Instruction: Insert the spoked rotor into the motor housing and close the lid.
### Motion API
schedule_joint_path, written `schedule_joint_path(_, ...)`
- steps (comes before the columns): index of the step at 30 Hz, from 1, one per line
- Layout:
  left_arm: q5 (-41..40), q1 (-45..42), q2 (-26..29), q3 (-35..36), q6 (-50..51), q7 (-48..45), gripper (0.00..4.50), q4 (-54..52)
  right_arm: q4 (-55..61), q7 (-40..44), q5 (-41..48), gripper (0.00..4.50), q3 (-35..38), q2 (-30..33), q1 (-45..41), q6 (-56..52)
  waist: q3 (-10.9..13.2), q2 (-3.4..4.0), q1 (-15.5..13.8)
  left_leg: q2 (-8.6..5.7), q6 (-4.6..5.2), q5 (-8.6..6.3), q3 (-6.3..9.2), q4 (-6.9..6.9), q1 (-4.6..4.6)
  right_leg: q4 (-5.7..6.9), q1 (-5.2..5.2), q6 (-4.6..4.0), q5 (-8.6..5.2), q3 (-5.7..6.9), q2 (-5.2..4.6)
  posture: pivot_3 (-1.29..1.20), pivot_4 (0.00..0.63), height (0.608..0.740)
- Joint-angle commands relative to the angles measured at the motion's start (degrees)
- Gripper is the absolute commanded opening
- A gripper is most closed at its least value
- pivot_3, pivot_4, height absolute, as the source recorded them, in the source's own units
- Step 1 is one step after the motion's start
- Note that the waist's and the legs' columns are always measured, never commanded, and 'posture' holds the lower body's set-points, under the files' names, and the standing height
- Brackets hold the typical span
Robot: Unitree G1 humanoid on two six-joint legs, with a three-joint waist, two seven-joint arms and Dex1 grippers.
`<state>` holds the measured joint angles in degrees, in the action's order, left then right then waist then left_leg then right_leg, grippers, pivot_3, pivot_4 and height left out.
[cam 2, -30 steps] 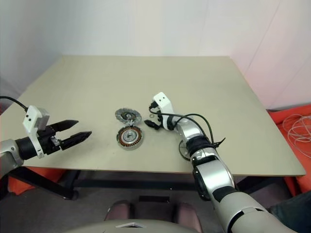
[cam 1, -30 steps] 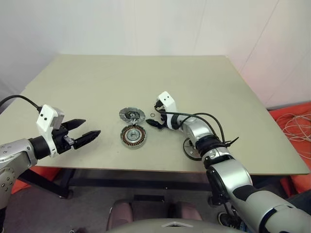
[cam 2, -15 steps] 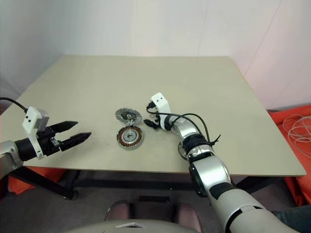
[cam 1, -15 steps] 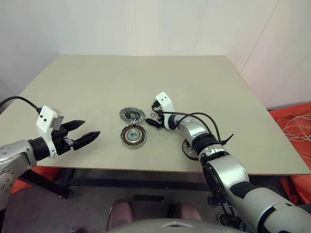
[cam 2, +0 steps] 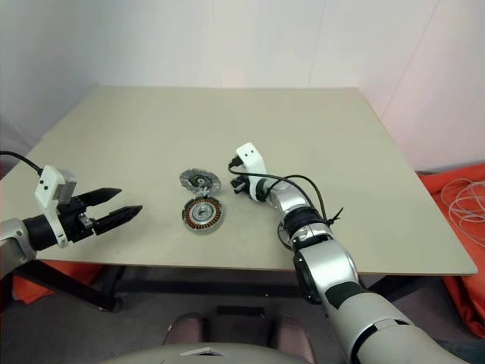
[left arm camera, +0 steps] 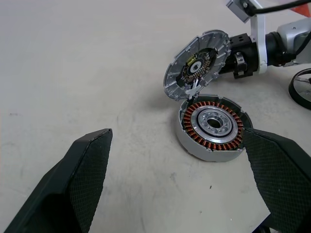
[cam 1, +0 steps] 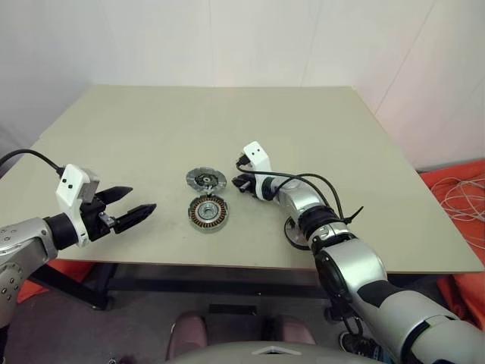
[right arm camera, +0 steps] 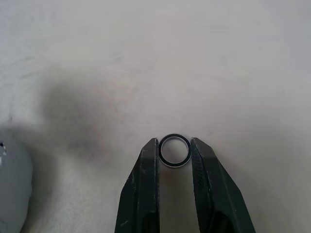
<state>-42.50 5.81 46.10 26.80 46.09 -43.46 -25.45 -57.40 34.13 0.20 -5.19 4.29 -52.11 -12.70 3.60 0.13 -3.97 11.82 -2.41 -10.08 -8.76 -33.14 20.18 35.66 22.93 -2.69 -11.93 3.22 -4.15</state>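
The motor housing (cam 1: pixel 208 212), with its copper windings facing up, lies at the table's middle. The finned grey lid (cam 1: pixel 205 179) rests just behind it, touching its edge; both also appear in the left wrist view, housing (left arm camera: pixel 213 127) and lid (left arm camera: pixel 197 64). The spoked rotor (cam 1: pixel 298 234) lies near the front edge, partly hidden under my right forearm. My right gripper (right arm camera: pixel 174 145) sits right of the lid, shut on a tiny thin ring (right arm camera: pixel 174 150) at the table surface. My left gripper (cam 1: pixel 142 199) hovers open at the front left, apart from everything.
The beige table (cam 1: pixel 151 129) has wide bare areas to the left and at the back. Its front edge runs close below the rotor. Beyond the right edge, red items with pale cables (cam 1: pixel 462 197) lie on the floor.
My right gripper's fingers have come together around the tiny ring next to the lid. The left arm has stayed where it was.
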Motion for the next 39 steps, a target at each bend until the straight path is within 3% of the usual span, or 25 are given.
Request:
schedule_joint_path(1, -0.2, -0.4, 0.6, 1.0, -1.2, -0.5, 4.5, -0.6, 6.7, 2.6, 1.5, 0.62, 1.4, 2.9, -2.0, -2.6, 0.0, -0.01, -0.1, 0.0, 0.0, 0.0, 0.0, 0.0, 0.01, 0.0, -0.01, 0.0, 0.0, 0.0, 0.0, 0.0, 0.0, 0.74)
schedule_joint_path(11, 1.5, 1.4, -1.0, -0.5, -6.1, -3.0, 4.5, -0.5, 34.0, 20.0, 4.4, 0.62, -2.6, 16.7, 6.6, -19.9, 0.0, -0.04, -0.3, 0.0, 0.01, 0.0, -0.01, 0.02, 0.02, -0.1, -0.03, 0.02, -0.01, 0.0, 0.02, 0.0, 0.0, 0.74)
schedule_joint_path(19, 0.1, 3.4, -2.5, 0.6, -9.2, -5.6, 4.5, -0.1, 51.2, 32.5, 10.0, 0.62, -6.1, 26.0, 12.7, -27.2, 0.0, -0.05, -0.4, 0.02, 0.02, 0.0, -0.04, 0.03, -0.04, -0.14, -0.04, 0.05, -0.03, 0.0, 0.06, 0.0, 0.0, 0.74)
schedule_joint_path(29, 2.7, 6.3, -1.9, 0.7, -15.0, -10.6, 4.5, 1.4, 57.9, 34.5, 13.8, 0.62, -10.6, 24.0, 13.0, -30.7, 0.0, -0.08, -0.4, 0.02, 0.01, 0.0, -0.01, 0.0, -0.09, -0.18, -0.08, 0.06, -0.03, -0.05, 0.1, 0.0, 0.0, 0.74)
schedule_joint_path(39, 1.6, 7.4, -1.0, 1.5, -17.2, -15.5, 4.5, 2.0, 56.2, 31.3, 13.3, 0.62, -14.4, 19.1, 12.3, -29.5, 0.0, -0.08, -0.4, 0.03, 0.01, 0.0, 0.01, 0.02, -0.1, -0.17, -0.09, 0.06, -0.03, -0.05, 0.1, 0.0, 0.0, 0.74)
